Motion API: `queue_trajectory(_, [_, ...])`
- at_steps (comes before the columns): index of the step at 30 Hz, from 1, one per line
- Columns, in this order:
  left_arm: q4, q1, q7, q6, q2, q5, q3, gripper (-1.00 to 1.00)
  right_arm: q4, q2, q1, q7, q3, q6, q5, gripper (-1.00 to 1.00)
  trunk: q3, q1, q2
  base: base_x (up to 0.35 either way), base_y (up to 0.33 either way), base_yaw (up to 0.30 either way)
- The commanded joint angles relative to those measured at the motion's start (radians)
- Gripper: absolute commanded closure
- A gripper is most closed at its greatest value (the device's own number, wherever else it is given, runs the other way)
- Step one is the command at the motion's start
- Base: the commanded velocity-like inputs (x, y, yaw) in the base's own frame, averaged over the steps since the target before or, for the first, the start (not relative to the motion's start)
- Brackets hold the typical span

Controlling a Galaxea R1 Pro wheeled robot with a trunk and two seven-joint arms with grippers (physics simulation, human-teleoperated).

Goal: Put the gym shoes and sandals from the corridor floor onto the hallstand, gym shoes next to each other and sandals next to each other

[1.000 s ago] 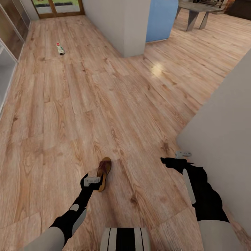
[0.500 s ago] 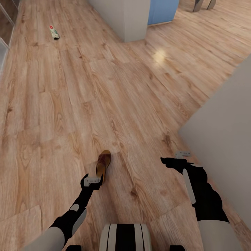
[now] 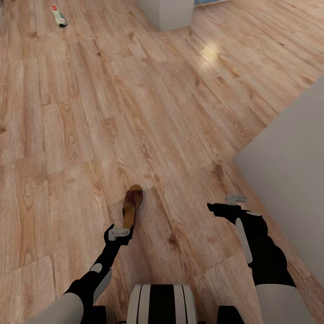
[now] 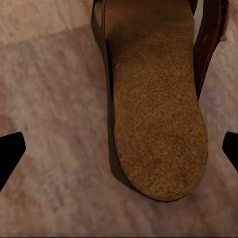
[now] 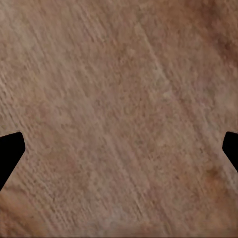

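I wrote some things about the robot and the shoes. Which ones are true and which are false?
1. A brown sandal lies on the wood floor. True.
2. The left gripper is squeezing the sandal. False: it is open above it.
3. A gym shoe lies far off down the floor. True.
4. The right gripper holds a shoe. False: it is open over bare floor.

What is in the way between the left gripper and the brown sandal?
Nothing visible. The left gripper hangs open just above the sandal's heel end, and the left wrist view shows its tan footbed lying on bare wood floor between the fingertips.
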Motion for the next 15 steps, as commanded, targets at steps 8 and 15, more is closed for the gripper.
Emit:
queue_trajectory(8, [0.001, -0.001, -0.004, -0.004, 0.0, 0.011, -0.004, -1.0, -0.001, 0.0, 0.0, 0.005, -0.002, 0.005, 0.0, -1.0, -0.041, 0.003, -0.002, 0.0, 0.0, 0.0])
queue_trajectory(15, [0.001, -0.001, -0.004, -0.003, 0.0, 0.011, -0.004, -1.0, -0.001, 0.0, 0.0, 0.005, -0.002, 0.005, 0.0, -1.0, -0.042, 0.003, -0.002, 0.0, 0.0, 0.0])
